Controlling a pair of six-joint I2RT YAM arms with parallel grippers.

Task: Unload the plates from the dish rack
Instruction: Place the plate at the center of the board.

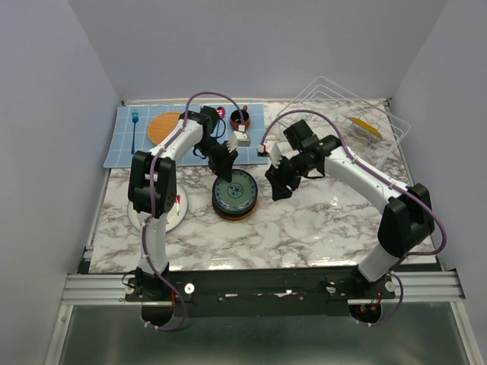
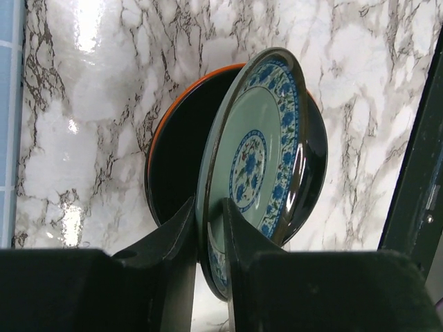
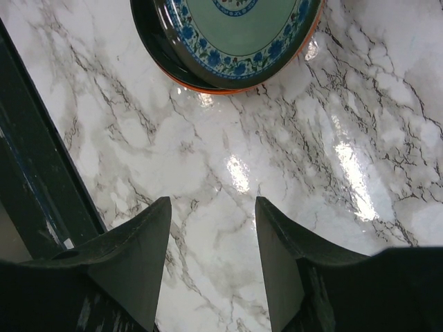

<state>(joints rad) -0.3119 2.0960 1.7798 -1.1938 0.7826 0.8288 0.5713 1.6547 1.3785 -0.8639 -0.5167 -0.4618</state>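
— What's over on your left?

— A blue mat lies in the far left corner of the bench, with a fork and a woven disc on it. Nearer, by the left edge, a white plate with red lies flat, partly hidden by my left arm.

— And your left pincer?

— My left pincer is at the middle of the bench, reaching down over the far side of a stack of two plates. A black plate with an orange rim is at the bottom, and a green plate with blue flowers is on top. My two fingers stand only a little apart, one on each side of the green plate's rim. I cannot tell whether they are pinching the rim or only flanking it.

— Your right pincer?

— My right pincer hangs just to the right of the stack, over bare marble. It is parted about halfway and has hold of nothing.

— Where's the rack?

— The rack is in the far right corner of the bench, well away from both pincers. A yellow plate stands on edge in it.
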